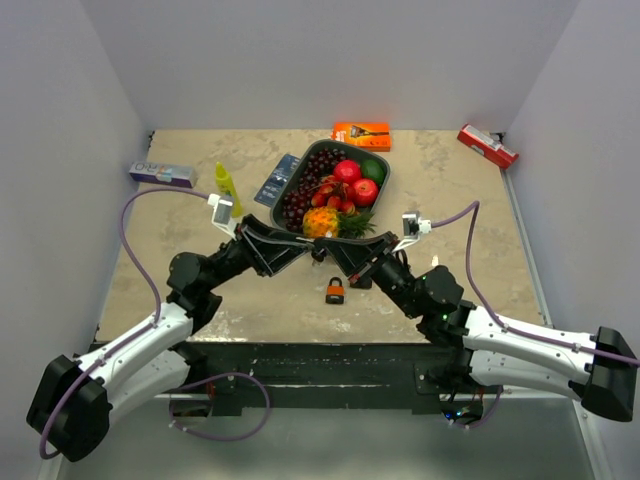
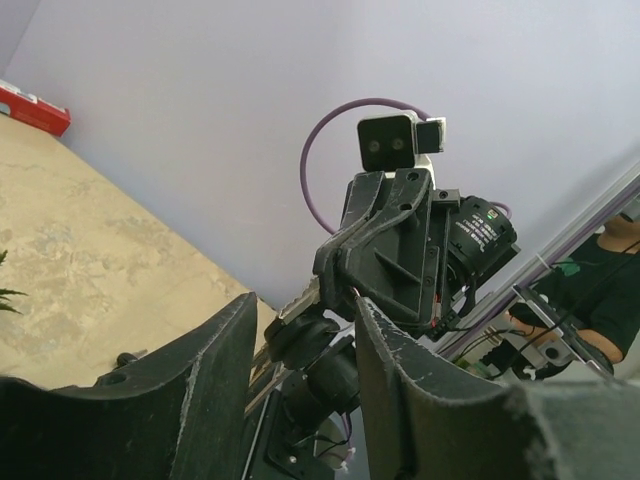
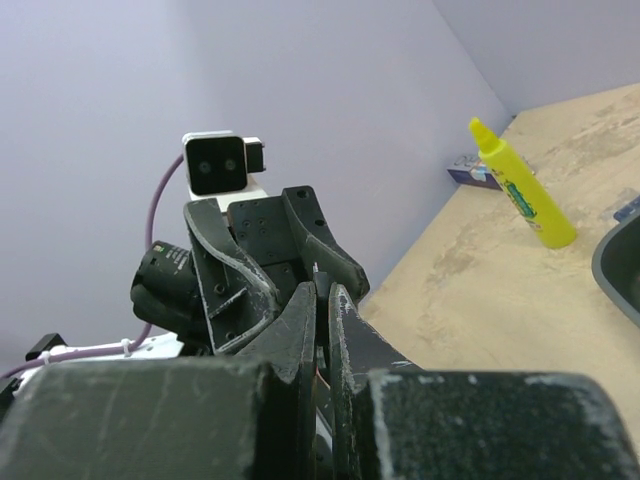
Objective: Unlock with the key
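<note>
An orange and black padlock [image 1: 335, 291] lies on the table just in front of where my two grippers meet. My right gripper [image 1: 334, 250] [image 3: 322, 290] is shut on a small key, whose dark head and silver tip [image 3: 319, 268] show between its jaws. In the left wrist view the key's silver blade [image 2: 300, 298] sticks out of the right gripper's tip. My left gripper [image 1: 310, 250] [image 2: 305, 305] is open, its fingers [image 2: 225, 350] on either side of that tip, holding nothing. Both grippers hover above the table.
A dark tray [image 1: 298, 165] of fruit stands just behind the grippers. A yellow bottle [image 1: 227, 187] [image 3: 520, 188], a blue box [image 1: 160, 175] and a blue card [image 1: 277, 178] lie to the left. An orange box [image 1: 361, 134] and a red box [image 1: 487, 146] lie at the back.
</note>
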Controlling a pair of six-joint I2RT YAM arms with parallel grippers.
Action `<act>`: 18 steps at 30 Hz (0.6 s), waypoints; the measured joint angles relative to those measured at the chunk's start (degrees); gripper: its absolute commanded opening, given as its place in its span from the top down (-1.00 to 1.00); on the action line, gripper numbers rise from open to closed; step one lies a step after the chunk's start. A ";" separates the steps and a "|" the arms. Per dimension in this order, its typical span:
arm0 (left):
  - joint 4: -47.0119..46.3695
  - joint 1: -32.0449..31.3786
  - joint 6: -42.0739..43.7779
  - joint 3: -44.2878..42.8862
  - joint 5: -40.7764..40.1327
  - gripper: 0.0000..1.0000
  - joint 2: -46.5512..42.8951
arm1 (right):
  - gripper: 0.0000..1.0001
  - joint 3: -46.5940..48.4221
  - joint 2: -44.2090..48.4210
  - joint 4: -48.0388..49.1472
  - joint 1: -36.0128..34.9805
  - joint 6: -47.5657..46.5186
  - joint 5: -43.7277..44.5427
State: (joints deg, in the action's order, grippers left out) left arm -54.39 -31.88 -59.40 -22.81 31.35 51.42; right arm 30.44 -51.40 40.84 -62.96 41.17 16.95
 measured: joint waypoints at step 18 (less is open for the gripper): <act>-0.83 -0.42 -0.04 -0.46 -1.36 0.92 0.31 | 1.00 -1.20 -0.39 2.34 0.02 -0.04 -1.51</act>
State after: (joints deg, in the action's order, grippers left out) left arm -55.22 -32.29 -59.44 -23.27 30.00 51.72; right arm 29.23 -51.79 43.18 -62.94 41.12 15.44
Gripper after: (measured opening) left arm 0.178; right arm 0.029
